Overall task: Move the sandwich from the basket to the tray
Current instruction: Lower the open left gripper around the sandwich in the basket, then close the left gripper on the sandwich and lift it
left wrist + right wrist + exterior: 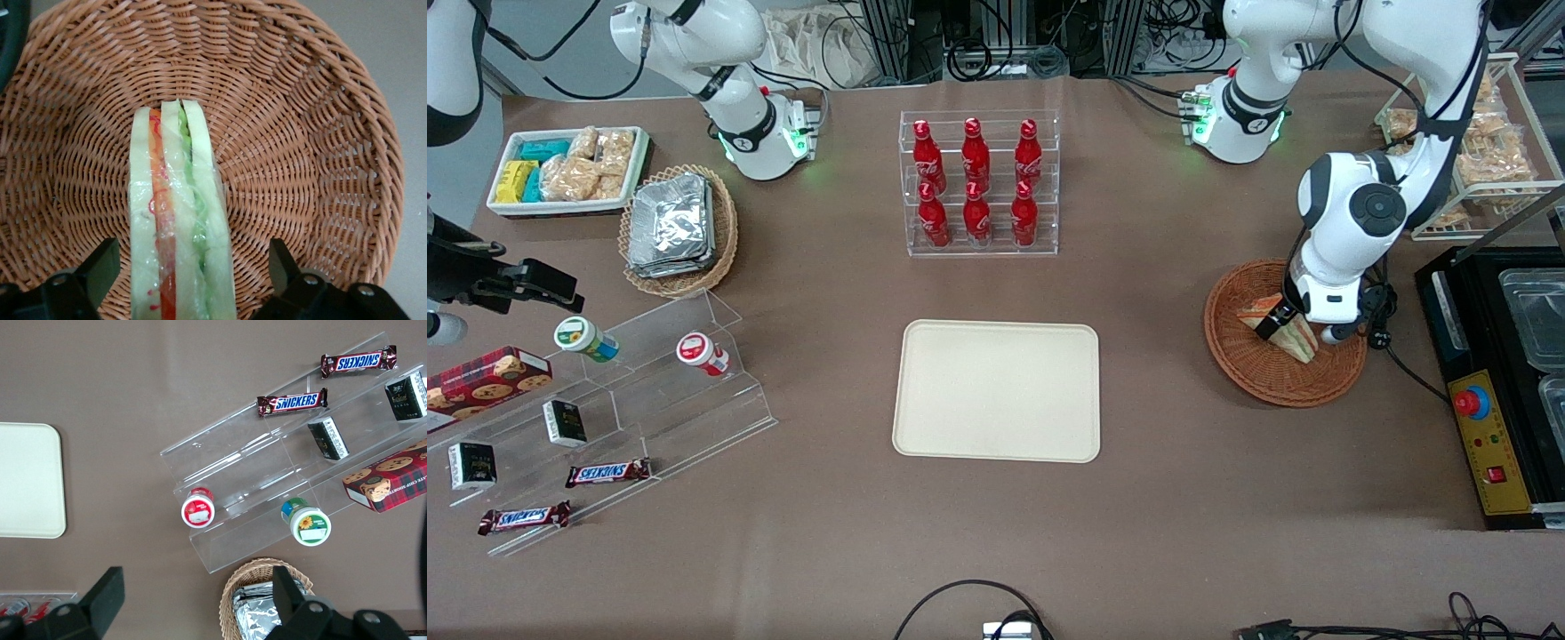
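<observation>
Hovering low over the basket (1285,360) at the right of the front view, the left arm's gripper (1279,322) hangs just above the sandwich (1288,327). The wrist camera shows the sandwich (179,220) standing on edge inside the reddish-brown wicker basket (320,153), its orange-red and green filling stripes facing up. The two dark fingertips (100,267) stand wide apart, one on each side of the bread and touching neither slice, so nothing is held yet. That straddle seems chosen so the fingers can close across the flat bread faces rather than the soft filling edge. The cream tray (997,391) lies at the centre of the front view, well apart from the basket, with nothing on it. The grasp looks like the next step; the carry has not begun.
</observation>
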